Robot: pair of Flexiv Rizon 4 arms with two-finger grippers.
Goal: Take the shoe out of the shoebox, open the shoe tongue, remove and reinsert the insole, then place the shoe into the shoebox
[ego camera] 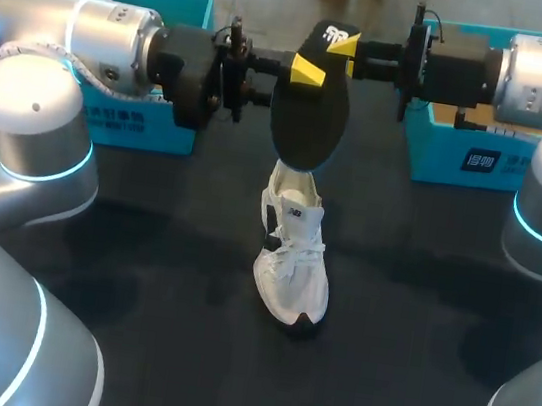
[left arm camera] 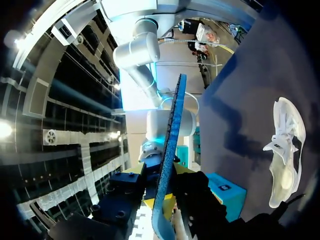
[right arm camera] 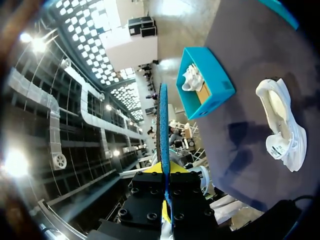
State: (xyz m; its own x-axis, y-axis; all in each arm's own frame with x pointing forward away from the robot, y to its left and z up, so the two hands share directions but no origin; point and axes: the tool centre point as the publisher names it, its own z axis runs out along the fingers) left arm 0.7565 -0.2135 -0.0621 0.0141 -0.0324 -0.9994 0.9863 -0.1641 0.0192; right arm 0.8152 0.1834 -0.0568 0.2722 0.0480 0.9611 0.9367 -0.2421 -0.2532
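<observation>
Both arms meet over the far middle of the table (ego camera: 140,275), sharing 1 thing: the insole (ego camera: 308,117). It is a thin, flat, foot-shaped sheet held clear of the dark matte tabletop. From above it shows a smooth black face. In both wrist views it is edge-on, a slim blue strip with a grainy, speckled texture (left arm camera: 170,145) (right arm camera: 163,125).

The left gripper (ego camera: 305,69) is clenched on the insole, its 2 blocky black fingers pressing from either side, with a yellow tip showing against the sheet (left arm camera: 167,205). The right gripper (ego camera: 345,47) grasps the insole's far end, its fingers nearly together on the thin edge (right arm camera: 166,202).

The shoe (ego camera: 292,256) stands on the table near the middle, just nearer than the hanging insole and apart from it. It is a white mesh trainer with white laces and black accents, heel far, rounded toe near. The wrist views show its mouth open and its pale inside bare (left arm camera: 285,150) (right arm camera: 282,122).

2 teal cardboard shoeboxes sit at the far edge — the left shoebox (ego camera: 91,117) partly behind the left arm, the right shoebox (ego camera: 460,154) partly behind the right arm. In the right wrist view the right shoebox (right arm camera: 205,82) is rectangular and open-topped, with a second shoe (right arm camera: 192,77), also white, inside.
</observation>
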